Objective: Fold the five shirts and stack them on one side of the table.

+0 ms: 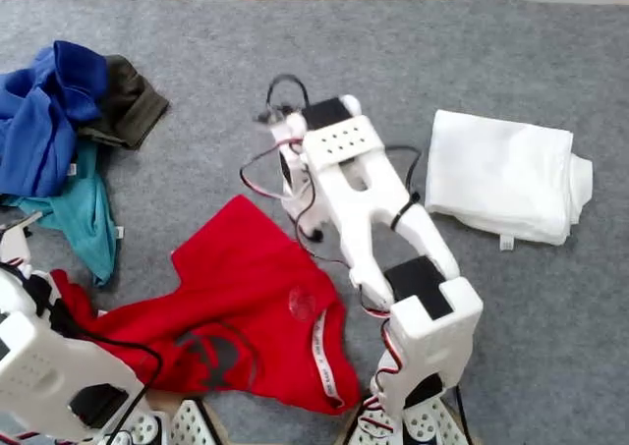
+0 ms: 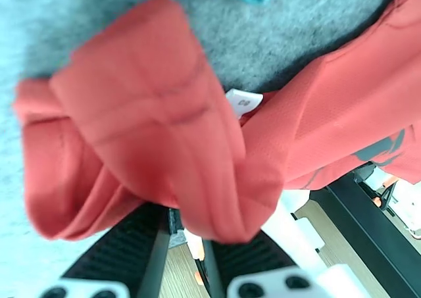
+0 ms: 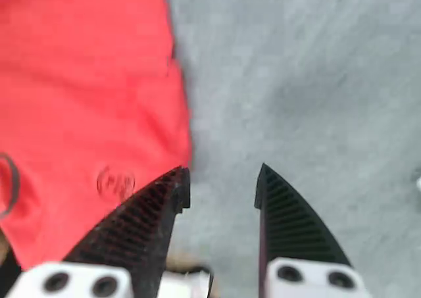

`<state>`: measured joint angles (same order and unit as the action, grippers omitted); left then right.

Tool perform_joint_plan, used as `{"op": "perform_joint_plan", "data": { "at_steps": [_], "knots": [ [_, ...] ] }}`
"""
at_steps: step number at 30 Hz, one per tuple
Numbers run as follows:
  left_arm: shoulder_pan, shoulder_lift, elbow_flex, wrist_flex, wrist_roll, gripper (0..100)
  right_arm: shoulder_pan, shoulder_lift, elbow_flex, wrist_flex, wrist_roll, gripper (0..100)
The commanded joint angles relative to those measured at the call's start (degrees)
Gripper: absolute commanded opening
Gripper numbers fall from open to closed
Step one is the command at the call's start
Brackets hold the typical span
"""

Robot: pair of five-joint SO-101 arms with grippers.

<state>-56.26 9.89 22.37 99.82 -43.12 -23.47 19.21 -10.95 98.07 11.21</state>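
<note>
grey table (image 1: 491, 52): red shirt (image 1: 246, 298), white shirt (image 1: 501, 175), shirt heap (image 1: 59, 131)

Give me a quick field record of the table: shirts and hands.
red shirt: unfolded, mostly flat, centre-left
white shirt: folded, right side
blue shirt, teal shirt, dark shirt: unfolded heap, far left
left hand: shut on a bunched part of the red shirt
right hand: open, over the table at the red shirt's edge
folded: one of five
</note>
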Motion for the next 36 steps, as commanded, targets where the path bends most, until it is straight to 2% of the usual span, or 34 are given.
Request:
{"op": "perform_joint_plan", "data": {
  "at_steps": [1,8,19,25,29,31,36],
  "knots": [
    [-0.84,-2.99,0.13,0.97,-0.62,3,-3.25,4.62,-11.3,-0.44,-0.09,17.7],
    [-0.84,-3.25,0.22,0.97,-0.62,3,-11.25,21.49,-30.46,-0.62,-0.09,17.7],
    [-0.48,-3.08,0.22,0.97,-0.7,3,-13.63,46.2,-60.79,2.02,-0.09,17.7],
    [-0.4,-2.81,0.22,0.97,-0.79,3,-13.54,52.88,-64.75,3.16,-0.18,16.8],
    [-0.4,-2.81,0.22,0.97,-0.97,3,-13.27,52.88,-64.66,3.16,-0.18,1.0],
    [-0.22,-2.9,0.22,0.97,-0.97,3,-13.27,52.88,-64.48,3.16,-0.18,3.8],
    [3.21,-3.25,0.04,0.97,-0.7,3,-12.31,50.42,-64.48,3.25,-2.55,1.4]
  ]
}}
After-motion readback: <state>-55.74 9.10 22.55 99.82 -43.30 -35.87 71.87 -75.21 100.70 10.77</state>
